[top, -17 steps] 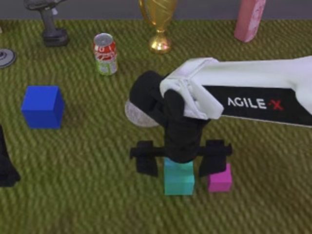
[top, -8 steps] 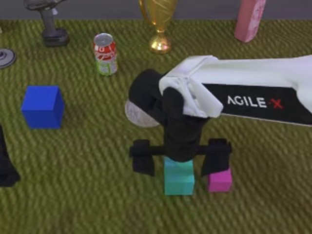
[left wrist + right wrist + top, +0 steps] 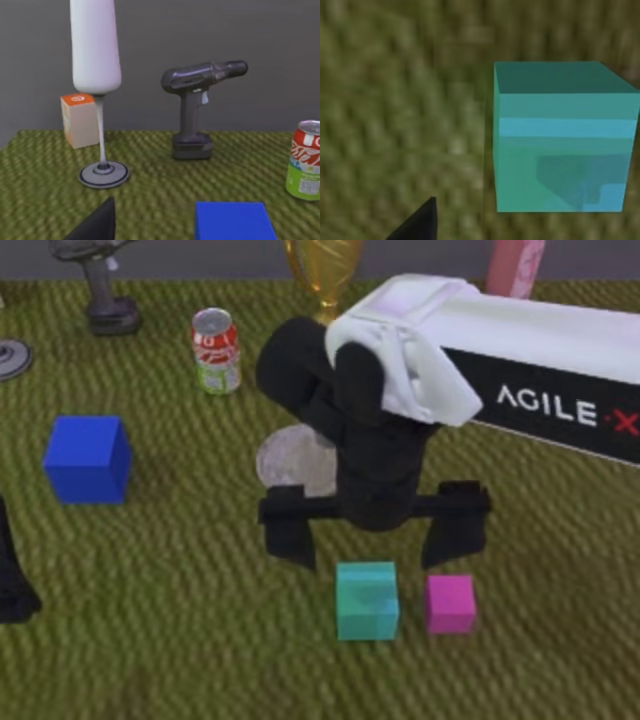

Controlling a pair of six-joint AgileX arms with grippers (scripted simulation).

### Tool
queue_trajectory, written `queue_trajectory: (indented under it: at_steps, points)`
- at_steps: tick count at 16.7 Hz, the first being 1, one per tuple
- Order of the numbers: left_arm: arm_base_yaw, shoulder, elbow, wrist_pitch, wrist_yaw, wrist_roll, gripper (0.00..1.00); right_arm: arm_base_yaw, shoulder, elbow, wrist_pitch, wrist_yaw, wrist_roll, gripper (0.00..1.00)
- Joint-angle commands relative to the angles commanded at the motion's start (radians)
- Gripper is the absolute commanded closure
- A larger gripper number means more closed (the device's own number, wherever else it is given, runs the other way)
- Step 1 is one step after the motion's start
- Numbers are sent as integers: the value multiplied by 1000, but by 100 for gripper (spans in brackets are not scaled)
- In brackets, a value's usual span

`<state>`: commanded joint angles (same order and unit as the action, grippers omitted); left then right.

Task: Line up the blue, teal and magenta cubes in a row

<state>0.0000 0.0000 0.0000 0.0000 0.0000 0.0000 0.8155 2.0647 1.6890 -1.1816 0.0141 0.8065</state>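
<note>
Fingers [image 3: 292, 532] of right gripper [image 3: 372, 537] spreading wide, gripping nothing, hanging just behind teal cube [image 3: 367, 600]. Teal cube sitting on green mat [image 3: 200, 640] near front edge, about mid-width; magenta cube [image 3: 450, 603] just beside it on right, small gap btwn, not touching. Blue cube [image 3: 88, 458] sitting well apart, near left edge. Left arm [image 3: 12, 580] idling at left edge; can't tell its finger state. Soda can [image 3: 216, 350], gold trophy [image 3: 324, 280], drill [image 3: 100, 285] standing along back edge.

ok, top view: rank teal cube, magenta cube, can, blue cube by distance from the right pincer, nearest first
1. Teal cube, just below the open right pincer.
2. Magenta cube, beside teal on its right.
3. Can, upper left.
4. Blue cube, far left.
</note>
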Motion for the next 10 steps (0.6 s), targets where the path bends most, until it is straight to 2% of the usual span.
queue_trajectory:
  at_steps: [5,10]
  points:
    - [-1,9,9,-6,1,0,0,-9,-6,-8,10,3,-4,0]
    - [-12,206,207,-137,4,-7,0,-90,-199,-154,124,47,-94,0]
